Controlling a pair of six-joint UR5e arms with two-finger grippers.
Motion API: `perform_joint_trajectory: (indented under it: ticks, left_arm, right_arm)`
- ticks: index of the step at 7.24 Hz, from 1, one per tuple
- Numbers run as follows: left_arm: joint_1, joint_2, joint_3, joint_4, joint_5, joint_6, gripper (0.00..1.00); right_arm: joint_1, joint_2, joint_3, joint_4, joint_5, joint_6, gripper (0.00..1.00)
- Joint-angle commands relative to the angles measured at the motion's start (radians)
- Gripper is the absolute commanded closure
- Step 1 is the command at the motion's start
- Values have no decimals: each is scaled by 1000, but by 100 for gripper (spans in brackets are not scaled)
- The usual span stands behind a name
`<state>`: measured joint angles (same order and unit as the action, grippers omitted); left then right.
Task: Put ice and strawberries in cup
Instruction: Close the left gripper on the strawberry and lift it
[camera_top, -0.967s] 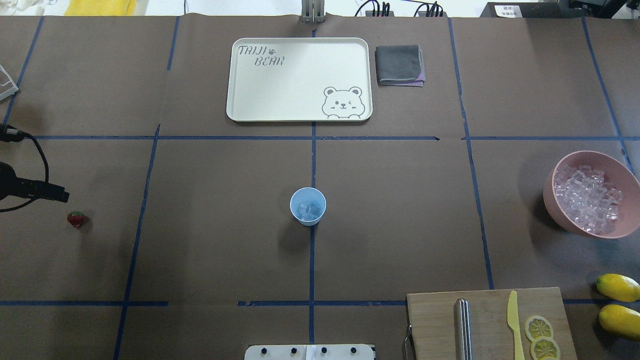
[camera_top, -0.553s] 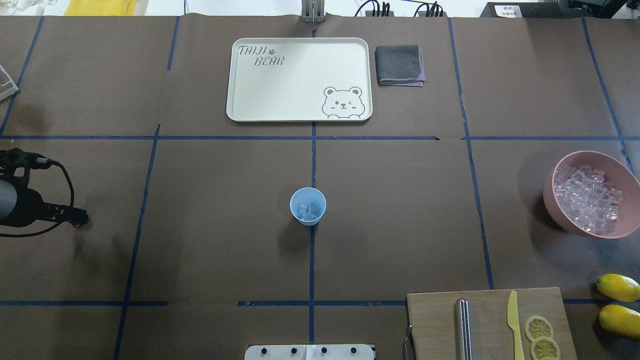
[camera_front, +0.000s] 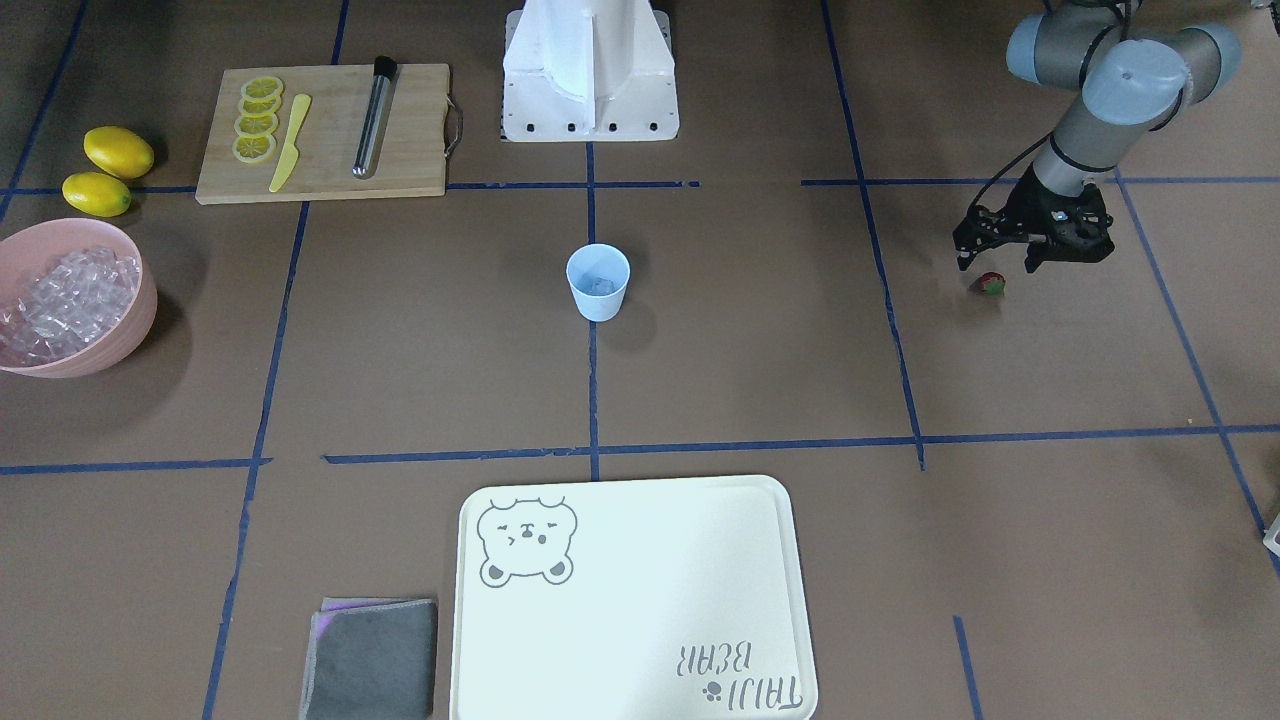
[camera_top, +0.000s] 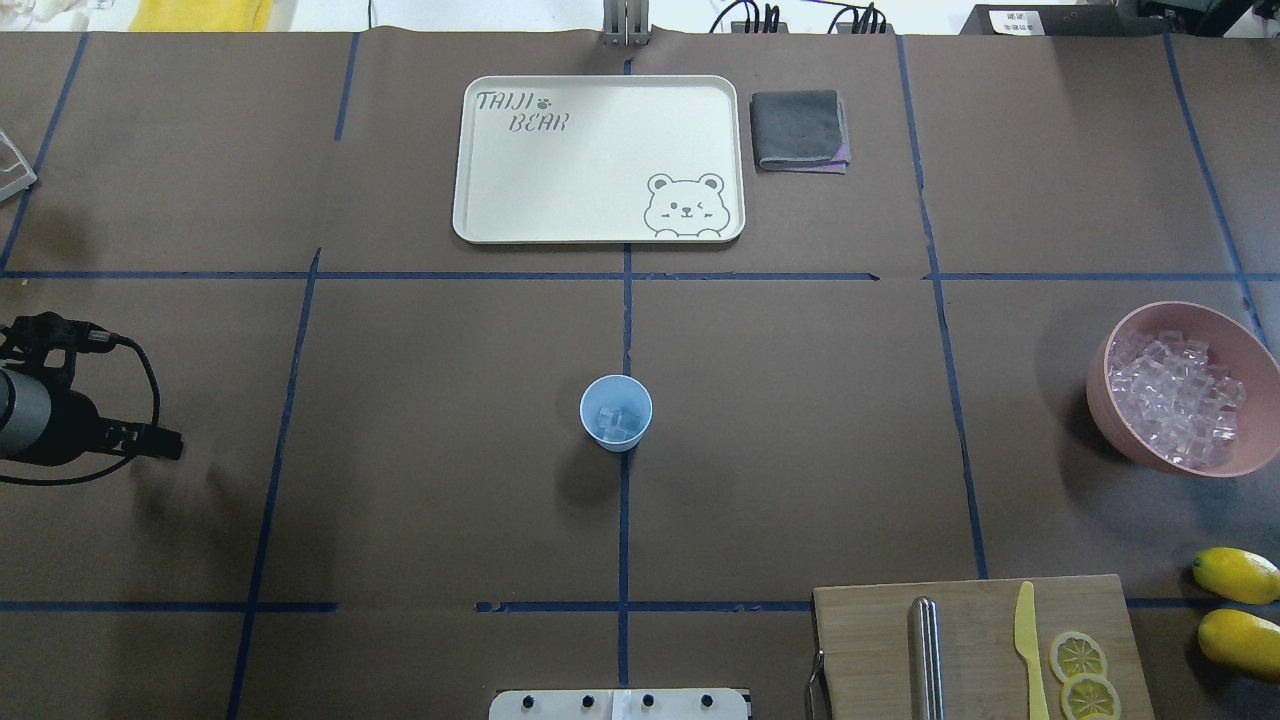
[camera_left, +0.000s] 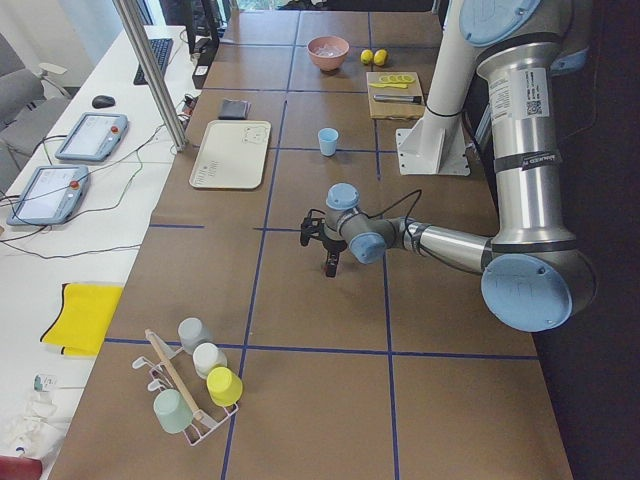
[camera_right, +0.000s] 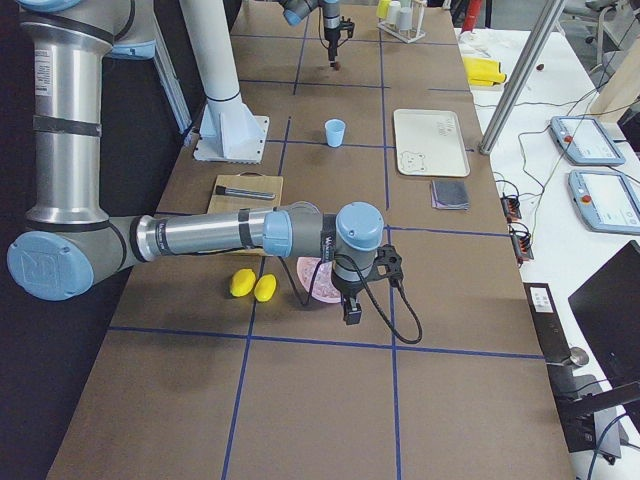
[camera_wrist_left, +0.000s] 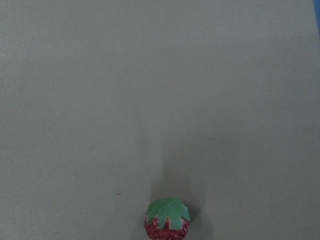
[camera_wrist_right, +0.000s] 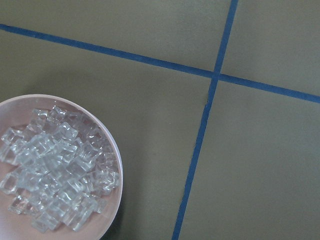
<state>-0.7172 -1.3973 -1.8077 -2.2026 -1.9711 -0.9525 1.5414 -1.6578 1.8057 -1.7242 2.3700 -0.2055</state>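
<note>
The little red strawberry (camera_front: 990, 284) sits on the brown table, far out on the robot's left side. The left claw (camera_front: 997, 262) hangs right over it, pointing down. From across the table its two dark fingers look spread wide, with nothing held, and the berry lies just under the gap between them. In the left wrist view the berry lies with its green leafy cap to the side. It looks round from above, so I think the claw can pinch it from any side. The claw only needs to go straight down. The left arm is much nearer to the berry than the right arm. The light-blue cup (camera_top: 616, 412) stands in the middle of the table, well apart from the berry, and some ice (camera_top: 617, 420) lies inside it. Nothing stands on the table between berry and cup. The right claw (camera_right: 352, 312) hangs near the pink bowl (camera_top: 1240, 325) full of ice, and I cannot tell if it is wide or closed. Two lemons (camera_top: 1236, 574), a cutting board (camera_top: 870, 640), a tray (camera_top: 600, 160) and a grey cloth (camera_top: 798, 130) are all far from the berry.
</note>
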Motion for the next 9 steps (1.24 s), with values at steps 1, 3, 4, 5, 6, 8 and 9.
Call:
perform_joint_trajectory:
  ticks: [1, 3, 4, 5, 6, 8, 9]
  left_arm:
    - [1, -5, 16, -2, -2, 0, 0]
    - [2, -18, 88, -93, -2, -2, 0]
    - [1, -31, 112, -129, -5, -5, 17]
    - [2, -31, 110, -129, -11, -5, 41]
    - [1, -31, 99, -128, -12, -3, 56]
    - [-5, -20, 62, -120, -12, 0, 58]
    - [-7, -17, 53, -120, -12, 0, 58]
  right_arm:
    - [0, 3, 1, 0, -1, 0, 1]
    - [0, 3, 1, 0, 0, 0, 1]
    - [0, 3, 1, 0, -1, 0, 1]
    - [0, 3, 3, 0, -1, 0, 1]
    - [0, 3, 3, 0, -1, 0, 1]
    - [0, 3, 3, 0, 0, 0, 1]
    - [0, 3, 3, 0, 0, 1, 1]
